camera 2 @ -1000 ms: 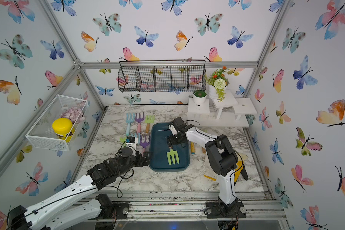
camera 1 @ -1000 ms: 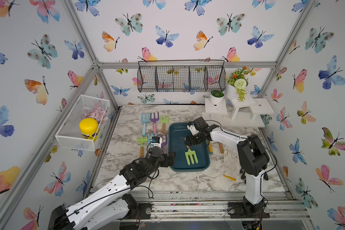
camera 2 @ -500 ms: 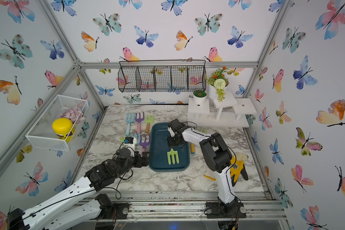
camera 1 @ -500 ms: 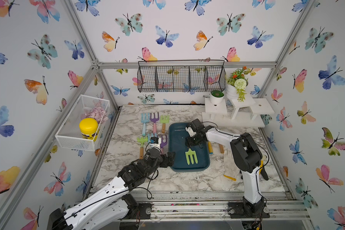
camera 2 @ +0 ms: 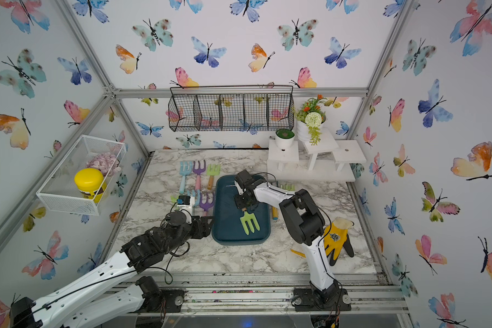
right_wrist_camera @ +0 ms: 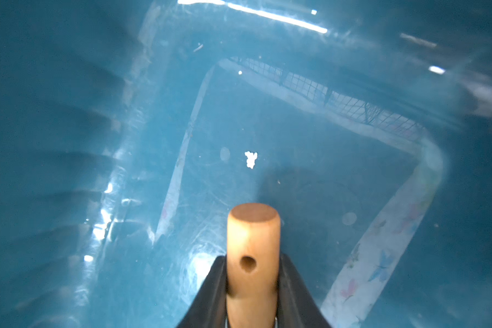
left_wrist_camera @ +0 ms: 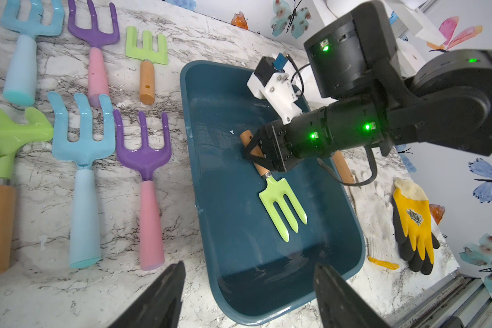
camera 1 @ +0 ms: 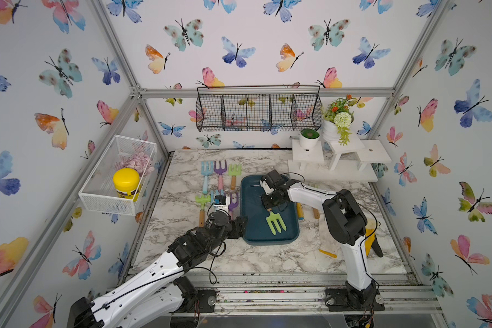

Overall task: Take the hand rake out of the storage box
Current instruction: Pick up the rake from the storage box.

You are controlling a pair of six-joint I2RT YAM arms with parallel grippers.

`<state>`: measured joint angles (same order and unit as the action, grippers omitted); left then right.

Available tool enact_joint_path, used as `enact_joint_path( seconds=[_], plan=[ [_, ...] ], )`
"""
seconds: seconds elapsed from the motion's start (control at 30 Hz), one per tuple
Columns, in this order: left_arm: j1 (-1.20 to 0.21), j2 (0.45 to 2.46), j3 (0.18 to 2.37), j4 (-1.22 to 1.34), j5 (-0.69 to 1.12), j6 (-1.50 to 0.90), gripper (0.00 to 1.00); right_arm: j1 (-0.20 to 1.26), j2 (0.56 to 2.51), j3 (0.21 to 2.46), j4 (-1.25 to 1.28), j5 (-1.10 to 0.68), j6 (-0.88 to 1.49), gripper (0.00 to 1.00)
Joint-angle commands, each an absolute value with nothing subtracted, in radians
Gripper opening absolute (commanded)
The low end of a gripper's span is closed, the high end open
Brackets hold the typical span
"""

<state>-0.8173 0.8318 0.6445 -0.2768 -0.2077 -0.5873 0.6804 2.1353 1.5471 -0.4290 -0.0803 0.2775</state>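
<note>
Only one tool lies in the dark teal storage box (camera 1: pixel 270 242): the hand rake (camera 1: pixel 276 224), green tines toward the box's near end, wooden handle toward its middle. The right gripper (left_wrist_camera: pixel 256 155) reaches into the box and pinches that handle, whose butt pokes out past the jaws. The left gripper (left_wrist_camera: pixel 249 265) hovers at the box's near left corner, jaws spread, holding nothing. On the left wall, a white wire-mesh basket (camera 1: pixel 97 198) carries a yellow-lidded jar (camera 1: pixel 126 181) and a pale pink lumpy bundle (camera 1: pixel 137 163). Other rakes (camera 1: pixel 219 173) lie on the marble beside the box.
</note>
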Motion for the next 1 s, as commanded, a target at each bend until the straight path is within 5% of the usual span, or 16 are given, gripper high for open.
enact_joint_path(
  seconds=[0.0,0.13,0.27,0.53,0.97],
  plan=[
    [-0.811,0.816,0.616,-0.211,-0.190,-0.561,0.74,0.686,2.065,1.520,-0.413,-0.070,0.303,0.24],
    [-0.811,0.821,0.625,-0.168,-0.147,-0.532,0.86,0.685,1.972,1.487,-0.362,-0.089,0.326,0.20],
    [-0.811,0.822,0.647,-0.146,-0.098,-0.506,0.88,0.684,1.866,1.429,-0.266,-0.097,0.364,0.18],
    [-0.809,0.828,0.646,-0.077,-0.051,-0.479,0.77,0.683,1.685,1.354,-0.147,-0.125,0.443,0.18],
    [-0.809,0.972,0.735,0.022,0.134,-0.495,0.73,0.683,1.523,1.247,0.029,-0.245,0.544,0.16]
  ],
)
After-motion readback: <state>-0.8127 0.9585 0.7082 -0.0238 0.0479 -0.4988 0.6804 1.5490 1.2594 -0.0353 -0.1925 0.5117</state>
